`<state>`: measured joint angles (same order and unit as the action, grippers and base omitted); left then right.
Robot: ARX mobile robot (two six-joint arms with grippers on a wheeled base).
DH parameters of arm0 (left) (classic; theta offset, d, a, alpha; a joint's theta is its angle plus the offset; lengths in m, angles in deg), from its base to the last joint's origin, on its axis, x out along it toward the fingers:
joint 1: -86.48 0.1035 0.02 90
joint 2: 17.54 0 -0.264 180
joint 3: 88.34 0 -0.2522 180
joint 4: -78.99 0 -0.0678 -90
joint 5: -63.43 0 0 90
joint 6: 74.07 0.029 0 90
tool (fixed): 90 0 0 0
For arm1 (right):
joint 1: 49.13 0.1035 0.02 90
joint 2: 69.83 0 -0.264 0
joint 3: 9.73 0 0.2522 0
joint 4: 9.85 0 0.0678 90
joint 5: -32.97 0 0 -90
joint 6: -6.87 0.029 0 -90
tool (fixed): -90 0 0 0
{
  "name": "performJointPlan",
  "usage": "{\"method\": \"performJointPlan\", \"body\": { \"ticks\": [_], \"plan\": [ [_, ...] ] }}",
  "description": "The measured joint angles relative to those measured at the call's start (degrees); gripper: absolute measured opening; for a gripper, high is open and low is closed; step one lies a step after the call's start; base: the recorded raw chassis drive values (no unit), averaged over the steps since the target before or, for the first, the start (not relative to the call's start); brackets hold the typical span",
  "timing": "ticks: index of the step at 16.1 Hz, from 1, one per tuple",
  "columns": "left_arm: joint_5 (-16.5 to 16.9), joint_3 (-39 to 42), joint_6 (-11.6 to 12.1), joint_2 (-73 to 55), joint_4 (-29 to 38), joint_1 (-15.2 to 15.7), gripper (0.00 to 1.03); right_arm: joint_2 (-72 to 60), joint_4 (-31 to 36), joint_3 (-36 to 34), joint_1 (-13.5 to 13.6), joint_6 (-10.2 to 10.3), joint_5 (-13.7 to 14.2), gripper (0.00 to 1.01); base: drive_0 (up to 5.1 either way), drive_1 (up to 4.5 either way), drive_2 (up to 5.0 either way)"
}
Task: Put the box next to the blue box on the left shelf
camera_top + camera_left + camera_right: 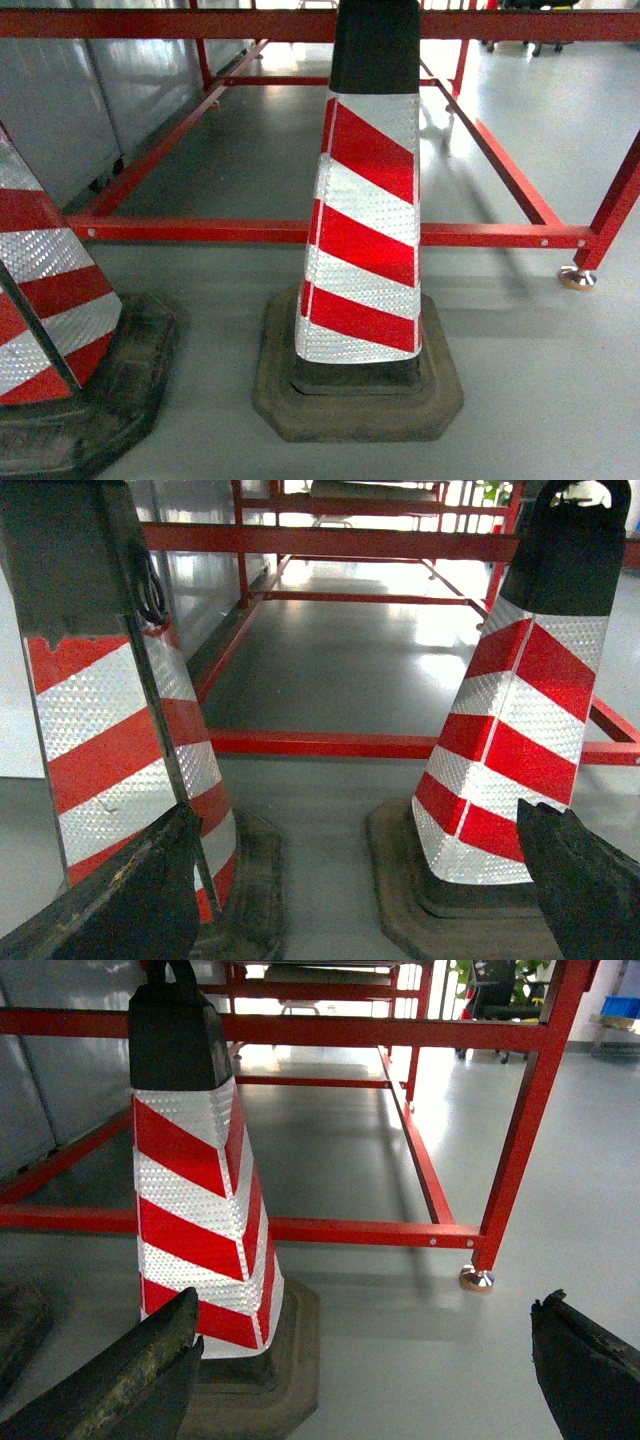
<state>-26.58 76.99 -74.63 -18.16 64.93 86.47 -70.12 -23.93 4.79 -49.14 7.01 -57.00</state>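
- Left wrist view: the left end effector (350, 890) shows only two dark fingers in the bottom corners, wide apart, holding nothing, between two striped cones (110, 730).
- Right wrist view: the right end effector (370, 1380) is likewise spread and empty beside the middle cone (195, 1190); a small blue box (622, 1006) sits at upper right, far off.
- Head view: no arms, only cones, the red frame (300, 232) and grey floor (540, 380); no crate or roller shelf visible.

A: Left gripper (355, 880)? 
B: Jaws spread wide; dark fingers (130, 900) at both lower corners of its wrist view, nothing between them.
A: Right gripper (360, 1365)? 
B: Same: jaws apart, holding nothing. Neither arm shows in the head view.
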Motion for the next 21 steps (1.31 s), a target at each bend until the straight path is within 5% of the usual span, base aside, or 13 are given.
{"method": "performJointPlan", "body": {
  "ticks": [21],
  "plan": [
    [0.0, 0.0, 0.6, 0.0, -0.1, 0.0, 0.98, 0.0, 0.0, 0.0, 0.0, 0.0, 0.0, 0.98, 0.0, 0.0, 0.0]
  ]
}}
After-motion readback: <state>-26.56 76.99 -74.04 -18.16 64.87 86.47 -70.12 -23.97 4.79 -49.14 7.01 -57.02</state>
